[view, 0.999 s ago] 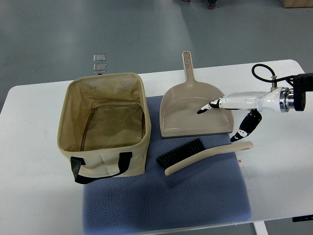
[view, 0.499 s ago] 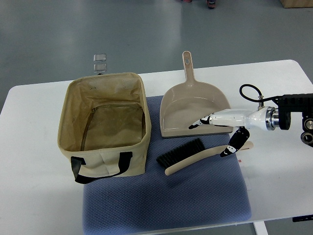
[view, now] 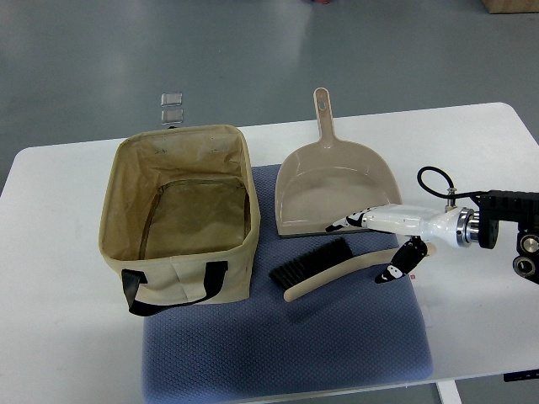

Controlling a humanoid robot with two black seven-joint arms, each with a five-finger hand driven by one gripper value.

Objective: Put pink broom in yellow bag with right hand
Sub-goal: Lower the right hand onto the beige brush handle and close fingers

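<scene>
The pink broom (view: pixel 337 266) lies on the blue mat (view: pixel 286 345), at four o'clock from the yellow bag (view: pixel 178 215). The right robot hand (view: pixel 375 244) straddles its handle, fingers wide, nothing gripped. Grasping, lifting and bagging all remain.

1. White table (view: pixel 59 353) with rounded corners fills the lower two thirds of the frame.
2. Blue-grey textured mat (view: pixel 286 345) lies on the table, lower centre.
3. Grey smooth floor (view: pixel 126 50) across the top of the frame, soft reflections.
4. Small metal floor plate (view: pixel 172 108), upper left of centre.
5. Brown box corner (view: pixel 512 5) at top right edge.
</scene>
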